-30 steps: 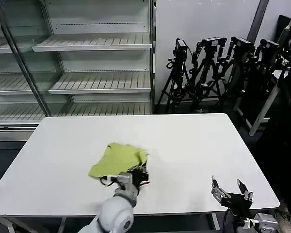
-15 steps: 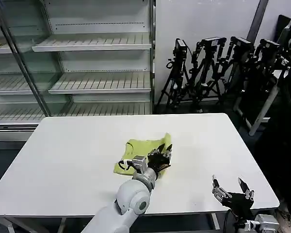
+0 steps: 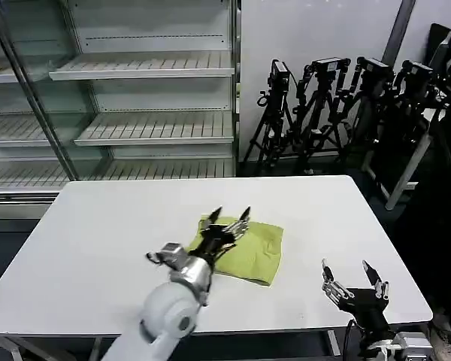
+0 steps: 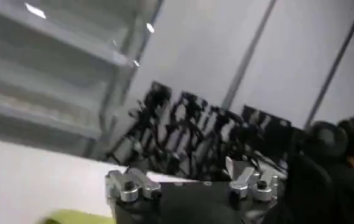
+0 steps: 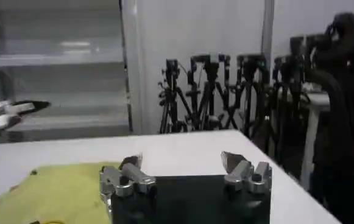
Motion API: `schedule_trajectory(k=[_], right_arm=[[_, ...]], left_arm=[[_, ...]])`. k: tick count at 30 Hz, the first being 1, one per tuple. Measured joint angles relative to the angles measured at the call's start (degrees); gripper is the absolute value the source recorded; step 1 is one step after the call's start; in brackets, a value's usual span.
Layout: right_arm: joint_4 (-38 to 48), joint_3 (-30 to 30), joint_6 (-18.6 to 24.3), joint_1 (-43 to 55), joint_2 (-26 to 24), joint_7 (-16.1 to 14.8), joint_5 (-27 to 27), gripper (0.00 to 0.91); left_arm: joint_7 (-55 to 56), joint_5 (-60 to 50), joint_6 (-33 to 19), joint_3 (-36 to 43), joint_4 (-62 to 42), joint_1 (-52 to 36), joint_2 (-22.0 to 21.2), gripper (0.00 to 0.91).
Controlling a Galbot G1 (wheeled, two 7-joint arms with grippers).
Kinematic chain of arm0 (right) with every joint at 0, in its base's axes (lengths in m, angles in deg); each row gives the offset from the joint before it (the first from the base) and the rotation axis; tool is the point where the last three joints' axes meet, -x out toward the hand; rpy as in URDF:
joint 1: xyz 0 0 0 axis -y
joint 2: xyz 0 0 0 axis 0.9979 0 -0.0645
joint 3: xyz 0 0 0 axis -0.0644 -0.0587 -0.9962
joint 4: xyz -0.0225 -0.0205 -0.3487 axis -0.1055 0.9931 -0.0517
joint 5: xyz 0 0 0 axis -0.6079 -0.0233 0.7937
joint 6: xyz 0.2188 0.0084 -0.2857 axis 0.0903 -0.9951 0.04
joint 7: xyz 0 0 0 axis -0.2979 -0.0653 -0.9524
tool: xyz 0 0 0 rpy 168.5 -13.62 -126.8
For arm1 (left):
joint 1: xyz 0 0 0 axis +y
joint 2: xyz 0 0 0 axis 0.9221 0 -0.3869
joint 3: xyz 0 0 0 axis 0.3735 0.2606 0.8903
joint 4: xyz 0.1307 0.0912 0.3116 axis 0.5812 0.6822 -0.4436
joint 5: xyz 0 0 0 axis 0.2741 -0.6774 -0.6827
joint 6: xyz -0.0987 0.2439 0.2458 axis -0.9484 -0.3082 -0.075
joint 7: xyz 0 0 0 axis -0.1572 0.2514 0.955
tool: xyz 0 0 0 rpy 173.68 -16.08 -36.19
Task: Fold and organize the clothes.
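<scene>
1. Shirt (image 3: 246, 247) lies mid-table as a compact, roughly rectangular bundle, so folding looks mostly done; tidying or a final fold may remain.
2. Left gripper (image 3: 230, 222) hovers over the shirt's left part, fingers spread wide, holding nothing.
3. Right gripper (image 3: 352, 276) waits near the table's (image 3: 98, 226) front right edge, fingers open and empty.
4. Bare tabletop surrounds the shirt on all sides, well clear of every edge.

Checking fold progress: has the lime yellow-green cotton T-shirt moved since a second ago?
Yes. The T-shirt has shifted toward the robot's right across the white table, and lies flatter, with the open left gripper above it.
</scene>
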Motion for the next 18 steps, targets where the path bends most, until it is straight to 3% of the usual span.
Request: schedule_trajectory(k=[8,18], right_arm=[[2.0,-1.7,4.3,1.6,0.2,-0.1,4.2,0.907],[3.6,-4.2,6.1,3.1,0.9,0.1,8.0,0.907]], left_arm=[[-2.6,-8.4,-3.9,-12.0,7.6,13.7,4.1,0.907],[-4.0,-15.8,-5.8,-20.5,13.5,25.4,4.1,0.907]])
